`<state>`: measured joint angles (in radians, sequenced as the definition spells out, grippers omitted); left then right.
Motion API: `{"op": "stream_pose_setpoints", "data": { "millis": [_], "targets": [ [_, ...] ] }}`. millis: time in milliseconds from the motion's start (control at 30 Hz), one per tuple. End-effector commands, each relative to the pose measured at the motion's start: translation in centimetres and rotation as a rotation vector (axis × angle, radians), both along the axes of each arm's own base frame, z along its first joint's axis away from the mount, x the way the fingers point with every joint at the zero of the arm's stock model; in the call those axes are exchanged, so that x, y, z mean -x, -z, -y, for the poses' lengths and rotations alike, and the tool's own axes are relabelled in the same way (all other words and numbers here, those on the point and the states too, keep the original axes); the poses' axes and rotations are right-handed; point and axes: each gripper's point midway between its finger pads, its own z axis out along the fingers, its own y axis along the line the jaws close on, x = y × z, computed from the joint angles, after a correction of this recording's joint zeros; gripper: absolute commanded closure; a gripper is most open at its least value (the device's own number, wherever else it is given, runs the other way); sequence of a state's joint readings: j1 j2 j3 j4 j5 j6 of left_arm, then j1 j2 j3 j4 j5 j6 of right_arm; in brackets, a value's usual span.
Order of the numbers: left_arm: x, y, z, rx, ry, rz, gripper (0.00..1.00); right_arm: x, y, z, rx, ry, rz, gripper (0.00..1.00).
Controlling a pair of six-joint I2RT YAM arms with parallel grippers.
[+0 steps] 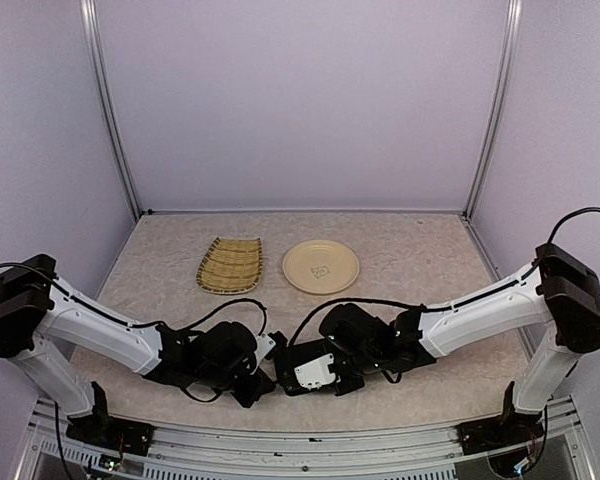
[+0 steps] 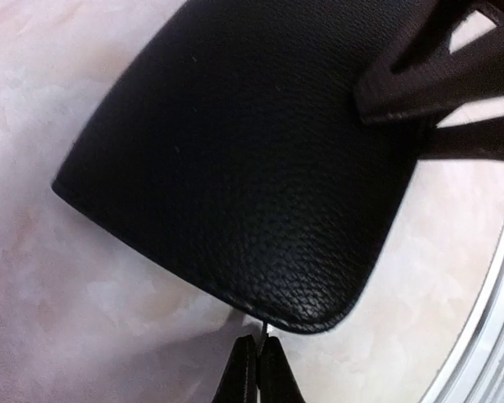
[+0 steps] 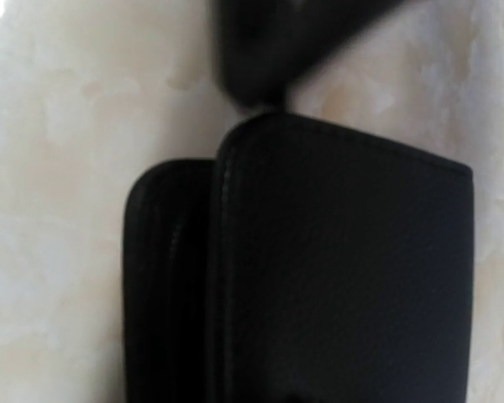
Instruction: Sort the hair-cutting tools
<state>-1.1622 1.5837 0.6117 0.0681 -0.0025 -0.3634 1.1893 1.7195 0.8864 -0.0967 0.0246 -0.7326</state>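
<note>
Right up against the left wrist lens, the left gripper is pinched tight, its tips at the rounded corner of the black zip case. They may be nipping something thin there, but I can't make out what. The right gripper reaches onto the far end of the case, and it looks to be clamped there.

No scissors or clips show in any view, so I'd guess the hair-cutting tools are inside the case, which lies on the table at the near edge between the two arms.

The scissors should be light, stiff, slick steel with sharp points. I'd take them across the shanks near the pivot, never by the blades. The clips would be thin, nearly weightless and lying flat, awkward to get under, so best nipped across their width. The case itself looks soft and grained, and likely to flex if lifted by one edge.

Only the overhead view shows the bamboo tray and the pale plate, side by side and well beyond the arms, yet there the arms hide the case. The left wrist view gives its pebbled top. The right wrist view, blurred, shows a second dark layer beside the main panel, perhaps a lid parted
</note>
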Motion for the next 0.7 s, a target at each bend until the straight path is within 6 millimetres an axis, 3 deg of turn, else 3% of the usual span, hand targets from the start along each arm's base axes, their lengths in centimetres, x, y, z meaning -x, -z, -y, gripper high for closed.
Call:
{"op": "stream_pose_setpoints", "data": {
  "millis": [0, 200, 333, 400, 533, 667],
  "targets": [
    [4.7, 0.6, -0.2, 0.033, 0.084, -0.148, 1.00, 0.4, 6.2, 4.6, 0.216, 0.085, -0.109, 0.91],
    [5.5, -2.6, 3.2, 0.239, 0.118, -0.169, 1.00, -0.1, 5.5, 3.7, 0.179, 0.111, -0.107, 0.91],
    [5.1, -3.3, 4.7, 0.311, 0.115, -0.166, 1.00, -0.2, 4.9, 3.5, 0.159, 0.113, -0.104, 0.89],
    [5.1, -2.9, 5.3, 0.315, 0.116, -0.173, 0.96, -0.5, 4.2, 3.6, 0.147, 0.118, -0.094, 0.83],
    [5.6, -1.9, 5.6, 0.253, 0.118, -0.187, 0.77, -0.4, 2.0, 4.3, 0.123, 0.096, -0.085, 0.63],
    [6.3, -3.9, 5.6, 0.224, 0.152, -0.177, 0.66, 0.1, -1.1, 5.4, 0.062, 0.068, -0.054, 0.48]
  ]
}}
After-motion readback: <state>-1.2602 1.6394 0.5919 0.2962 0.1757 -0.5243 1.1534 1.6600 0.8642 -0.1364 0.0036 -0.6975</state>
